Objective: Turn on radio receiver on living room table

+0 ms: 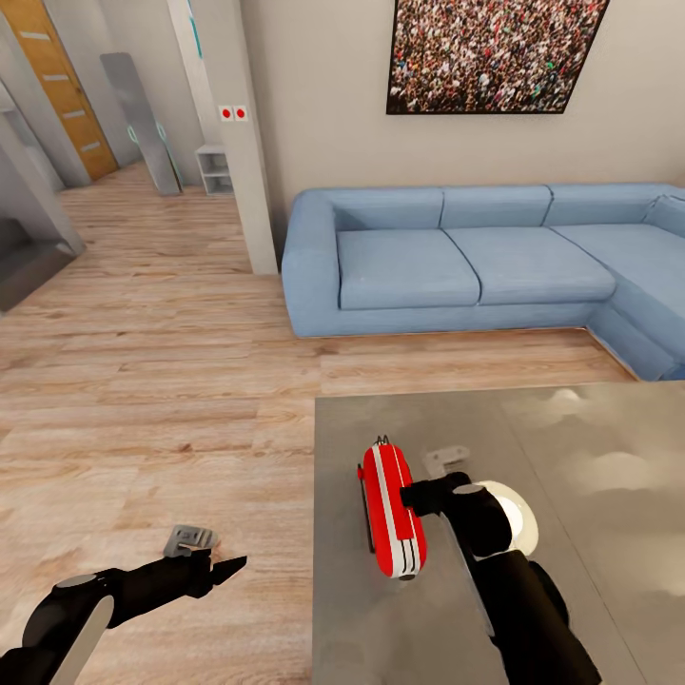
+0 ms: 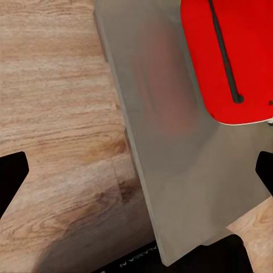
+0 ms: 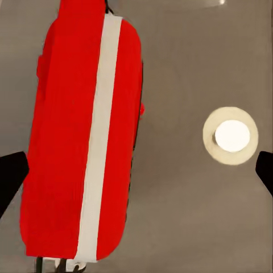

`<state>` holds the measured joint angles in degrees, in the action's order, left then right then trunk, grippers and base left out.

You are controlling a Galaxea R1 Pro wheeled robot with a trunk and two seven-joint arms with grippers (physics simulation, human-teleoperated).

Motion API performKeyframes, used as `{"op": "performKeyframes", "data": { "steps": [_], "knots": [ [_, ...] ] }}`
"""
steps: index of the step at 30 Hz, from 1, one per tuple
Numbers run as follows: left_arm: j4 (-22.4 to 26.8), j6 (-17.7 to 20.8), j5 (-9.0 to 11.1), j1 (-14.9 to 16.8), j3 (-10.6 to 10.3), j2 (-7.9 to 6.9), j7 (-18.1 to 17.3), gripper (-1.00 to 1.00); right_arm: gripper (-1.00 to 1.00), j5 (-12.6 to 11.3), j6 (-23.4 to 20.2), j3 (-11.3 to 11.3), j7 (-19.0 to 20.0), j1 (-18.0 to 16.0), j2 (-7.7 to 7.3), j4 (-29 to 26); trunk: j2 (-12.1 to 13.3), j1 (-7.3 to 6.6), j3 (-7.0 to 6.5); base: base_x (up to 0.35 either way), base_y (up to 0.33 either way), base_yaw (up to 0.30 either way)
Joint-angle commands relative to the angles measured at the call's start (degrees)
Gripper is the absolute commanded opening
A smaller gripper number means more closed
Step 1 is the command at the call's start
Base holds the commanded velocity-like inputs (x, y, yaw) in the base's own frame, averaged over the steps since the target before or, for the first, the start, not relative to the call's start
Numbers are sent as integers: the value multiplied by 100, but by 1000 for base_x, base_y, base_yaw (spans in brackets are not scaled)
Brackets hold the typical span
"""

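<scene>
The worktop [image 1: 571, 571] is a broad square slab with a glossy grey, mirror-like top, standing on matte light wood plank floor [image 1: 162, 381]. At its 9 o'clock side lies the radio receiver [image 1: 392, 509]: a small, smooth red box with rounded corners, white trim stripes running its length, and a thin dark wire handle along one face. At the radio's 3 o'clock a round cream reflection of a ceiling lamp shows in the grey surface, well apart from it. The right end effector [image 1: 411, 497] hovers above the radio, fingers spread wide. The left end effector [image 1: 228, 569] hangs over the floor, fingers apart.
</scene>
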<state>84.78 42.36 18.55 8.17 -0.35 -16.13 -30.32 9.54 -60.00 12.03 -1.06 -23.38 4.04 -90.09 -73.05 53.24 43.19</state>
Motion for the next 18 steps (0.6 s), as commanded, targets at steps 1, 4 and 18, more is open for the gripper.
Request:
{"op": "performKeyframes", "data": {
  "steps": [1, 4, 18],
  "knots": [
    [0, 0, 0, 0, 0, 0, 0, 100, 100, 2, 0, 0, 0, -86, 54, 0, 0, 0, 0, 0, 0, 0],
    [1, 0, 0, 0, 0, 2, 0, 100, 100, 3, 0, 1, -5, -276, 199, 0, 0, 0, 0, 0, 0, 0],
    [2, 0, 0, 0, 0, 4, -1, 100, 100, 633, 0, 1, -207, -722, 596, 72, 0, 0, 0, 0, 0, 0]
  ]
}}
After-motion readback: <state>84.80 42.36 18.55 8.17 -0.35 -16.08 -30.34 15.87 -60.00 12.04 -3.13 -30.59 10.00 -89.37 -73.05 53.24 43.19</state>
